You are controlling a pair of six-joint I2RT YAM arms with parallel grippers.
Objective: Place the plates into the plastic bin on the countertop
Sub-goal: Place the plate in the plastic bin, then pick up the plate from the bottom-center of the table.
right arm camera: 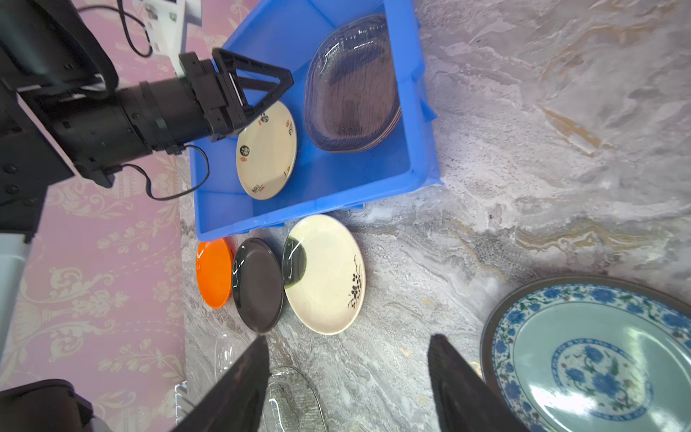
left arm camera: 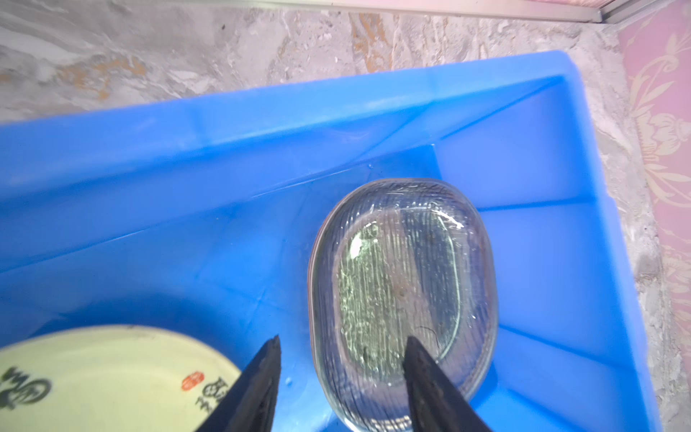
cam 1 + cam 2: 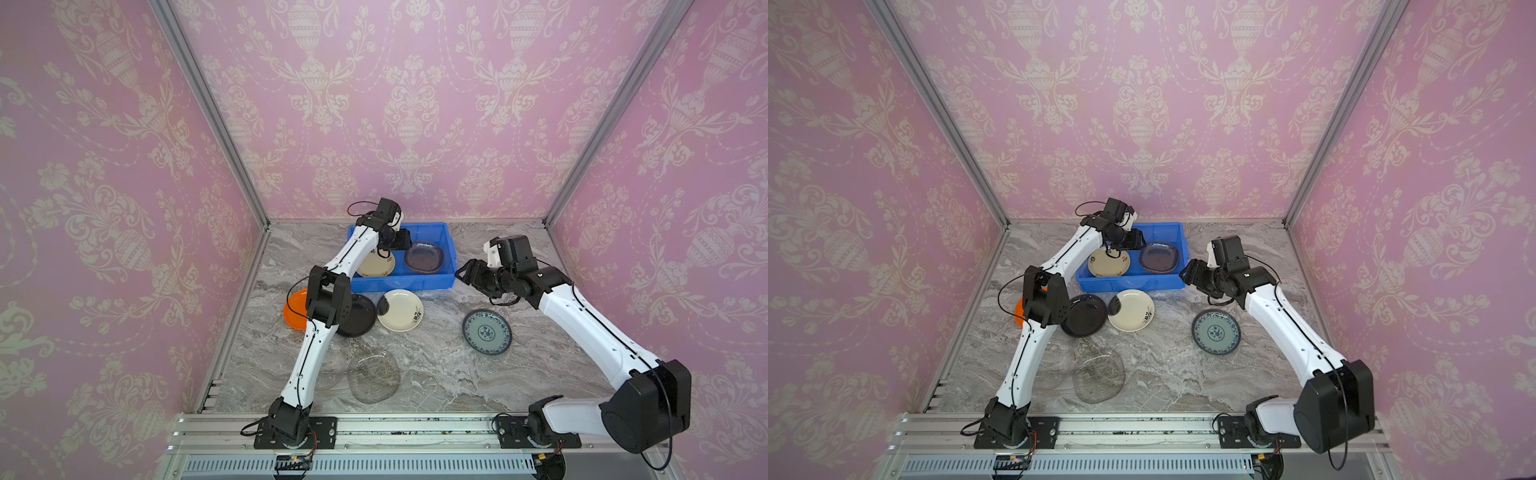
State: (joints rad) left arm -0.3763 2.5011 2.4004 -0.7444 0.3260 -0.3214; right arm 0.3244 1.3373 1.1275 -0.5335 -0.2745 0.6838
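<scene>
Two spots in the blue bin [image 3: 415, 284] are filled: a cream plate with dark marks [image 3: 376, 266] lies flat beside stacked smoky glass plates [image 3: 424, 257]. The left hand [image 2: 342, 355] hangs over the bin between them, fingers apart, holding nothing. On the desk [image 3: 436, 374] before the bin, an orange plate [image 3: 293, 311], a black plate [image 3: 361, 318] and a second cream plate [image 3: 401, 311] lie in a row, edges touching. A blue-patterned plate [image 3: 487, 331] lies apart from them, and clear glass plates [image 3: 374, 376] lie nearer the arm bases. The right hand [image 1: 347, 355] hovers off the bin's right end, fingers apart and empty.
</scene>
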